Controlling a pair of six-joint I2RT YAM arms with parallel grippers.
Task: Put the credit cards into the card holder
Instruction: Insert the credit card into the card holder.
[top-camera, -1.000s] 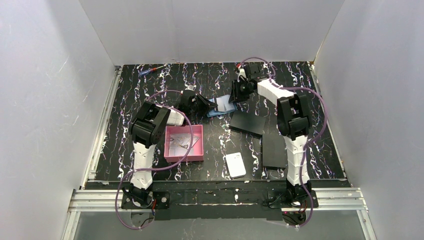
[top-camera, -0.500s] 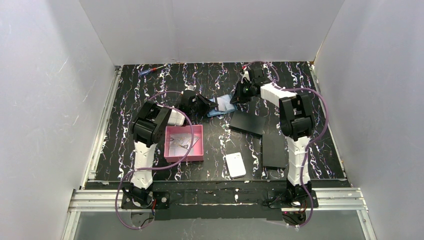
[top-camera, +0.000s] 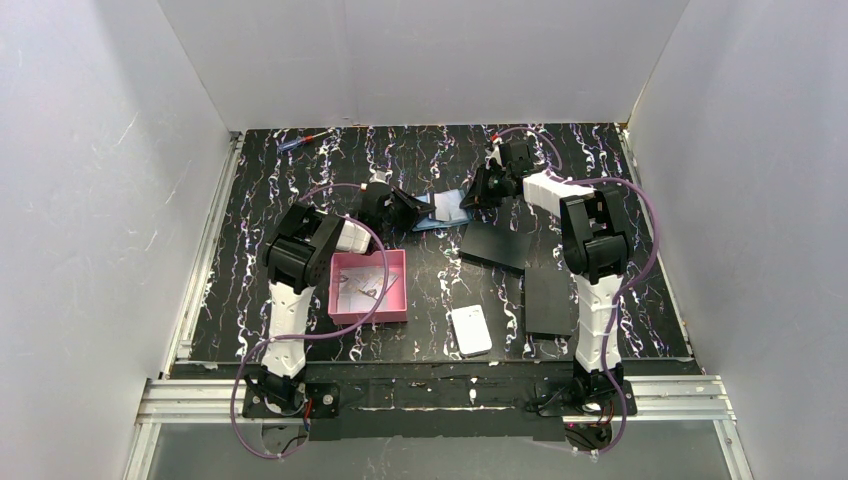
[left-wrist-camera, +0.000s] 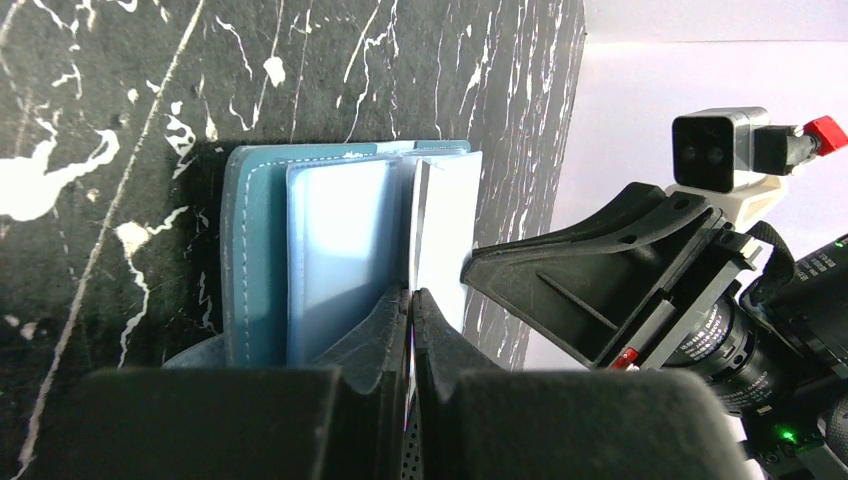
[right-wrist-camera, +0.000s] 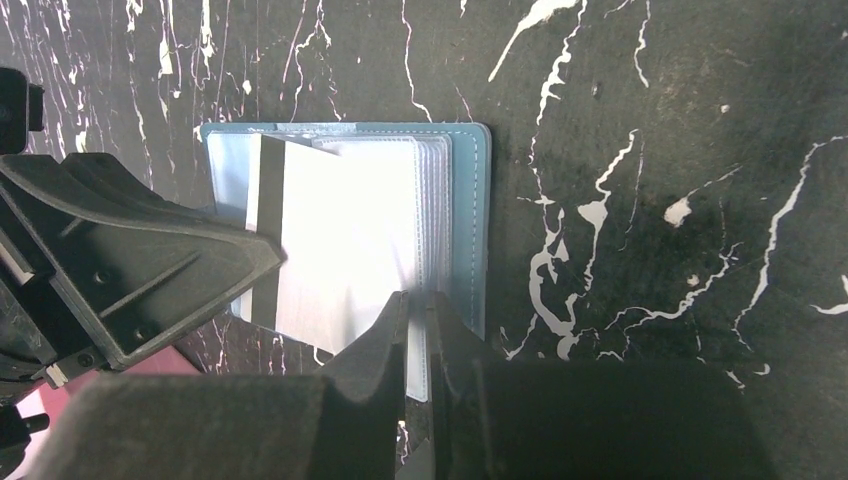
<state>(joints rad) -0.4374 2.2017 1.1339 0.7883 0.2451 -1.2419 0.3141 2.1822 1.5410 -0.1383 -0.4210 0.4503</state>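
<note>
Left gripper (left-wrist-camera: 411, 300) is pinched tight on a thin pale edge, seemingly the credit card (right-wrist-camera: 340, 230), which lies across the open teal card holder (right-wrist-camera: 470, 200) at the far middle of the table (right-wrist-camera: 650, 200). Right gripper (right-wrist-camera: 420, 310) is nipped narrow on a clear sleeve (right-wrist-camera: 432, 200). The danger is that the card skates over the pocket mouth, or that the sleeve slips free and flops shut. The card shows one dark stripe (right-wrist-camera: 262, 230), but I can read no brand or lettering.

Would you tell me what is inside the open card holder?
Clear sleeves and one pale card with a dark stripe lie inside the card holder; anything beneath that card is covered.
</note>
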